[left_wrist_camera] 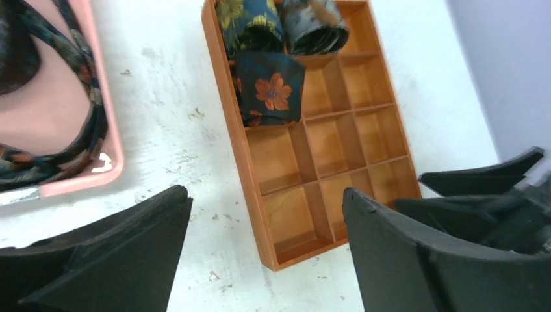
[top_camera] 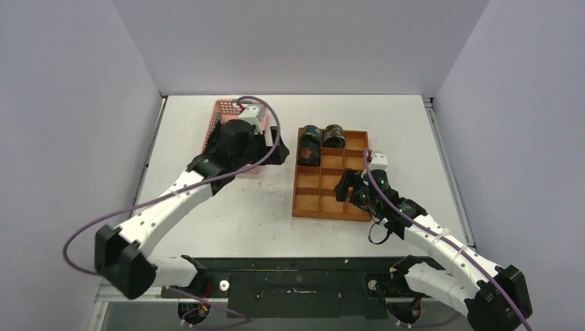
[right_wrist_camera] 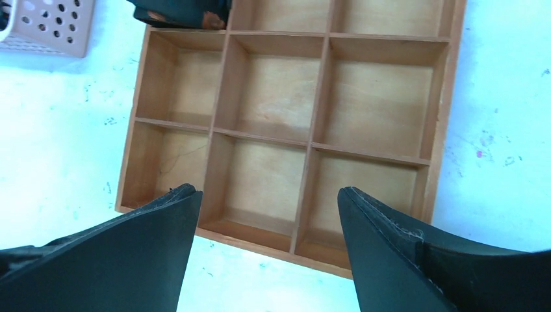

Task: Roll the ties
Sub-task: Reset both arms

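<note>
Three rolled ties stand in the far compartments of the orange tray (left_wrist_camera: pixel 227 110): a yellow-patterned one (left_wrist_camera: pixel 250 23), a grey one (left_wrist_camera: pixel 312 26) and one with an orange flower (left_wrist_camera: pixel 269 88). From above they show as two rolls (top_camera: pixel 334 135) at the tray's (top_camera: pixel 295 186) far end with the flowered roll (top_camera: pixel 308 155) just in front. An unrolled tie (left_wrist_camera: pixel 78 130) lies in the pink basket (left_wrist_camera: pixel 107 117). My left gripper (left_wrist_camera: pixel 266 195) is open and holds nothing, hovering between basket and tray (top_camera: pixel 279 153). My right gripper (right_wrist_camera: pixel 266 192) is open over the tray's near edge (top_camera: pixel 347 183), nothing between its fingers.
The pink mesh basket (top_camera: pixel 221 114) sits at the far left, partly covered by the left arm. The tray's (right_wrist_camera: pixel 448 97) near compartments hold nothing. The basket's corner (right_wrist_camera: pixel 45 26) shows in the right wrist view. Walls close in on both sides of the white table (top_camera: pixel 241 214).
</note>
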Tool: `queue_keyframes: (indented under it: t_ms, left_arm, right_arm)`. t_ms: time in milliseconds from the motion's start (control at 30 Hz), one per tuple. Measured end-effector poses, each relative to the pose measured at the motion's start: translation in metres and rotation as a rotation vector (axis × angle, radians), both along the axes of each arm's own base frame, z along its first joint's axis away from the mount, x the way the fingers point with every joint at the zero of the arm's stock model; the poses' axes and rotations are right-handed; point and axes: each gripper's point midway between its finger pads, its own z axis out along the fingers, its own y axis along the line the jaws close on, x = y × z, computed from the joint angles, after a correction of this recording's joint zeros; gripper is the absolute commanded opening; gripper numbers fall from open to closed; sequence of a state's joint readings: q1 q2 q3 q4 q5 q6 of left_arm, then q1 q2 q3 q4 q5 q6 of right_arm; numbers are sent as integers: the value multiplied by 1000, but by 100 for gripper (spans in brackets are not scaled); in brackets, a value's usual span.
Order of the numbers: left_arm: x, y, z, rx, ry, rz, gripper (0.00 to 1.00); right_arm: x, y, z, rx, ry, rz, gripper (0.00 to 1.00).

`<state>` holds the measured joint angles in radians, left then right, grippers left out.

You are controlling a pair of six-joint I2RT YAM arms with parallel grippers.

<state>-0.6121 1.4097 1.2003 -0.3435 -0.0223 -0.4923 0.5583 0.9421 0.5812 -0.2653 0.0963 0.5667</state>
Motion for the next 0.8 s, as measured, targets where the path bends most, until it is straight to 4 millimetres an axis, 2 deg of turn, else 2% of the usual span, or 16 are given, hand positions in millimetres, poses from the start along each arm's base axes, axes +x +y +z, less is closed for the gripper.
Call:
queue_keyframes:
  t_ms: [100, 133, 167, 200, 267, 367, 467, 567, 667, 800]
  left_arm:
    - [-20, 29, 40, -47, -131, 26, 96]
    - [-26, 43, 49, -59, -162, 45, 96]
    - [-37, 82, 53, -69, -195, 124, 97]
    - [-37, 82, 53, -69, -195, 124, 96]
    - [-41, 101, 48, -68, -197, 195, 96]
    - [-56, 124, 28, -60, -171, 283, 96]
    - [-68, 140, 14, -67, -153, 366, 96]
    - [-71, 152, 5, -79, -121, 456, 96]
    - [-72, 161, -2, -97, -79, 544, 96]
    - [-77, 170, -13, -133, -18, 654, 96]
  right_arm:
    - [0, 7, 4, 21, -6, 24, 89]
    - [1, 9, 6, 28, -9, 24, 91]
    - [7, 15, 16, 51, -28, 22, 94]
    - [7, 15, 16, 53, -30, 22, 94]
    - [11, 17, 23, 70, -50, 16, 95]
    - [17, 19, 31, 97, -80, 0, 97]
    - [22, 18, 37, 115, -106, -26, 98]
    - [27, 11, 38, 107, -117, -67, 98]
    - [32, -1, 24, 45, -71, -113, 98]
    - [33, -7, -4, -42, 20, -121, 98]
